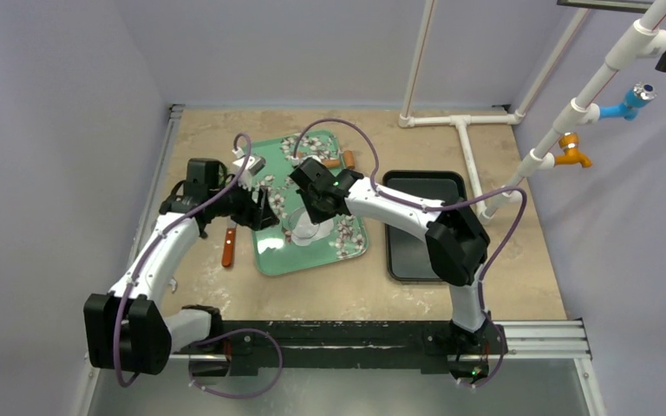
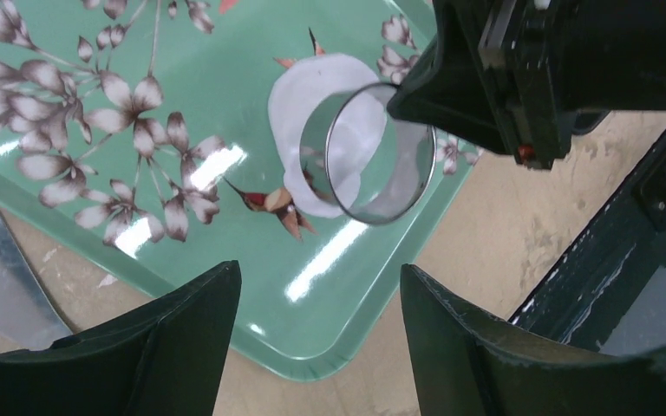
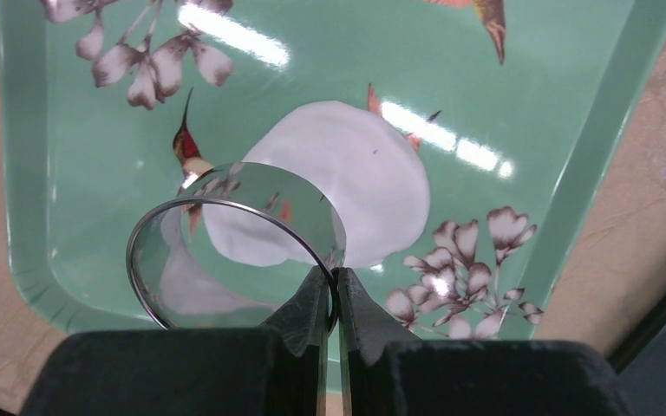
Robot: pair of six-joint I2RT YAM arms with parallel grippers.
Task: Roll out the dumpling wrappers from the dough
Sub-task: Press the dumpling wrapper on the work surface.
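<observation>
The dough lies pressed into a flat white, uneven round on the green floral tray. My right gripper is shut on the thin wall of a round metal ring cutter, which partly overlaps the near edge of the dough. From above, the ring cutter sits under the right gripper near the tray's front. My left gripper stands open with nothing between its fingers, over the tray's corner, a little short of the ring cutter. Separate dumpling wrappers are out of view.
A black tray lies right of the green tray. An orange-handled tool rests on the table left of the green tray. Orange-handled items sit at its far edge. White pipes cross the back right.
</observation>
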